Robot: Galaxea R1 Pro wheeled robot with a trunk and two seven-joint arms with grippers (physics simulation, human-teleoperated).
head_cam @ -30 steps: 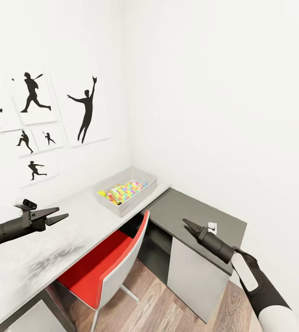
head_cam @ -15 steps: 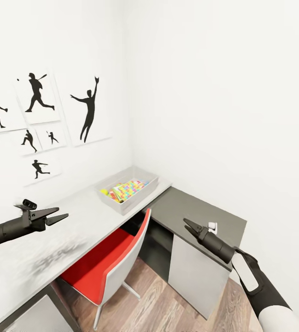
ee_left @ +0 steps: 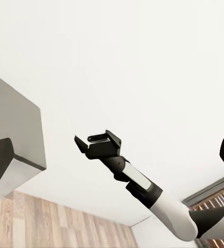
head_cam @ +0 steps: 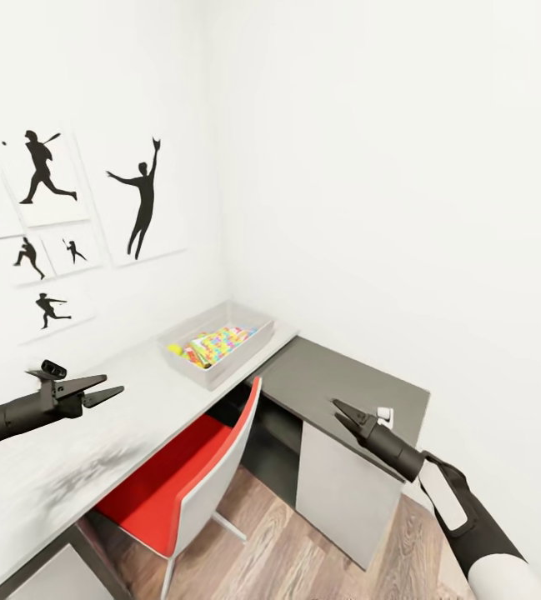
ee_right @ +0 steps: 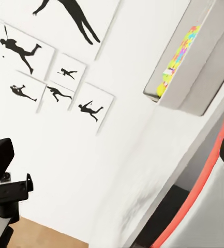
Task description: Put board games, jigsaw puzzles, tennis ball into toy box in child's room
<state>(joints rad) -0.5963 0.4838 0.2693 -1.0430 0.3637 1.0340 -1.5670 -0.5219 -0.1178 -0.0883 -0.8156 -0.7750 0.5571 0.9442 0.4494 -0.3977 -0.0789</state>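
Left gripper [head_cam: 112, 390] hovers over the near bench [head_cam: 70, 442], jaws wide open, holding nothing. Right gripper [head_cam: 338, 408] hangs over the dark cabinet [head_cam: 337, 383], jaws wide open, empty. Red chair [head_cam: 178, 475] sits between them. Toy box [head_cam: 257, 327] lies beyond both at the bench's far corner, with puzzle sheets [head_cam: 220, 340] and tennis ball [head_cam: 174, 350] inside.

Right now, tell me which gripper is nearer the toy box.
Left, narrowly. The left gripper hovers over the table short of the toy box; the right gripper is beyond the red chair.
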